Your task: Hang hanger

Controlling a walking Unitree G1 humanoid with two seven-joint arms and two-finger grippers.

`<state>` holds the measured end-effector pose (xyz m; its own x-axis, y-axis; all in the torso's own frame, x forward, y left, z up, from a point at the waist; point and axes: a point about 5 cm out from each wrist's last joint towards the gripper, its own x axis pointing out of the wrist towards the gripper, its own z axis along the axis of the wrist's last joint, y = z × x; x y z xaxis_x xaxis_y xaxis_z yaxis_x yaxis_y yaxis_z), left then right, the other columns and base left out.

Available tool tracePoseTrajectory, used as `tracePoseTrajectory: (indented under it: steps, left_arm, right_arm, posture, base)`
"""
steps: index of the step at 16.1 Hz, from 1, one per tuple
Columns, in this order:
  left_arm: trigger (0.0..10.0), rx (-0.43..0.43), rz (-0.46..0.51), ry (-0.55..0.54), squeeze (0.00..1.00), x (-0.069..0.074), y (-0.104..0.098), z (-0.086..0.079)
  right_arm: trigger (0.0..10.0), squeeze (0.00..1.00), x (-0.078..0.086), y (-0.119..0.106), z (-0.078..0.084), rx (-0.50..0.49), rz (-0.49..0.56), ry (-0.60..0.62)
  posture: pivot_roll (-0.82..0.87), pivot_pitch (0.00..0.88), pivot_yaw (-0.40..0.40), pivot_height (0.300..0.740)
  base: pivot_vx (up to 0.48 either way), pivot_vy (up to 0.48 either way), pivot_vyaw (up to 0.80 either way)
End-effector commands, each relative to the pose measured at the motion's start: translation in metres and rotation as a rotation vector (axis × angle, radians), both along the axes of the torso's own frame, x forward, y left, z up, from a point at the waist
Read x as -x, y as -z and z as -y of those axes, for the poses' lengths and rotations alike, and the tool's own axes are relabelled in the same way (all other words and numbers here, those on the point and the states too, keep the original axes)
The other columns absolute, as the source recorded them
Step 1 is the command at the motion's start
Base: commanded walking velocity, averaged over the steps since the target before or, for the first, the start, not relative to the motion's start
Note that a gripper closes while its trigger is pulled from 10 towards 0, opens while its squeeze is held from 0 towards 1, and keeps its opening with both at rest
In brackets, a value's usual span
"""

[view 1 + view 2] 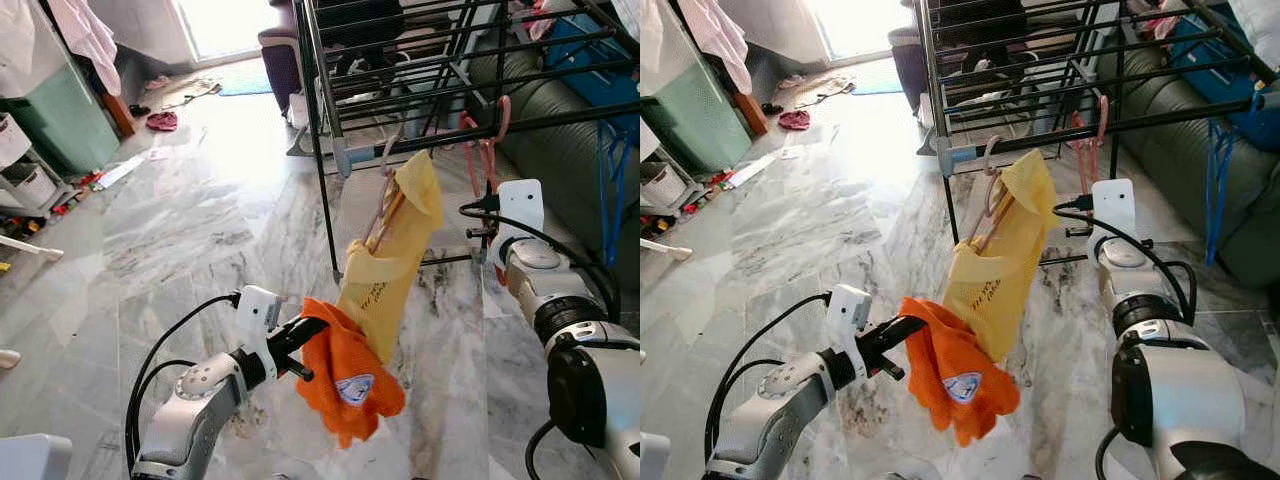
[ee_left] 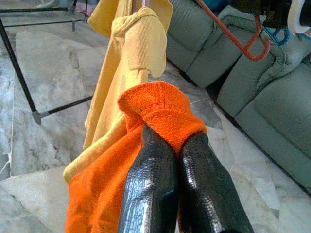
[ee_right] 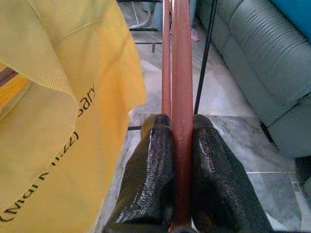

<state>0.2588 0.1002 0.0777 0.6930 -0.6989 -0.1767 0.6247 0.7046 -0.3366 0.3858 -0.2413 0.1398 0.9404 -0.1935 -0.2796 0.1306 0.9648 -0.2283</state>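
Two grippers engaged; left gripper (image 1: pixel 318 327) clenched on a fold of an orange shirt (image 1: pixel 346 372), right gripper (image 3: pixel 181 141) clenched on a red hanger (image 3: pixel 181 97).

Left side: orange shirt is a soft ribbed knit with a stitched hem and a small pale badge; it droops limp below the fingers, well above the marble floor (image 1: pixel 180 240). Risk: the pinch covers only one fold; cloth could slide out and drop if the arm swings.

Middle: yellow shirt (image 1: pixel 395 255), thin woven cotton with dark print, hangs from a pale hanger (image 1: pixel 385 200) on the lower bar of the black drying rack (image 1: pixel 420 90), near the rack's left corner; it touches the orange shirt. Risk: tugging the orange one could drag the yellow one off its bar.

Right side: red hanger is smooth, thin and rod-like, its hook (image 1: pixel 503 112) curved up beside the same bar; whether it already rests on the bar I cannot tell. Risk: slick rod could twist in the pads and the hook miss the round metal bar, or snag the neighbouring hanger.
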Motion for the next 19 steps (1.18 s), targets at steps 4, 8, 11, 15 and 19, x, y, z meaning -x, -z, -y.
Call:
tracePoseTrajectory:
  steps: [4,8,11,15,19]
  left_arm:
    - [10.0,-0.035,0.029,-0.009,0.0,-0.003,-0.002,-0.006]
    - [10.0,-0.035,0.034,-0.014,0.0,-0.006,-0.002,-0.006]
    - [10.0,-0.033,0.034,-0.008,0.0,-0.006,-0.002,-0.003]
    - [10.0,-0.032,0.034,-0.006,0.0,-0.006,-0.001,-0.003]
    - [10.0,-0.052,0.065,-0.094,0.0,-0.012,-0.003,-0.008]
  right_arm:
    - [0.0,0.0,-0.002,0.001,-0.011,-0.047,0.02,-0.024]
    - [0.0,0.0,-0.003,0.003,-0.021,-0.066,0.039,-0.052]
    - [6.4,0.0,-0.002,0.005,-0.021,-0.067,0.038,-0.053]
    - [10.0,0.0,-0.002,0.002,-0.02,-0.06,0.053,-0.052]
    - [10.0,0.0,-0.002,-0.007,-0.022,-0.047,0.166,-0.041]
  posture:
    - [-0.03,0.021,0.124,0.74]
    - [-0.04,0.017,0.127,0.74]
    - [-0.04,0.018,0.129,0.74]
    - [-0.05,0.02,0.127,0.74]
    - [-0.05,0.01,0.117,0.74]
  base:
    - [0.0,0.0,0.0]
    - [0.0,0.0,0.0]
    - [0.0,0.0,0.0]
    - [0.0,0.0,0.0]
    - [0.0,0.0,0.0]
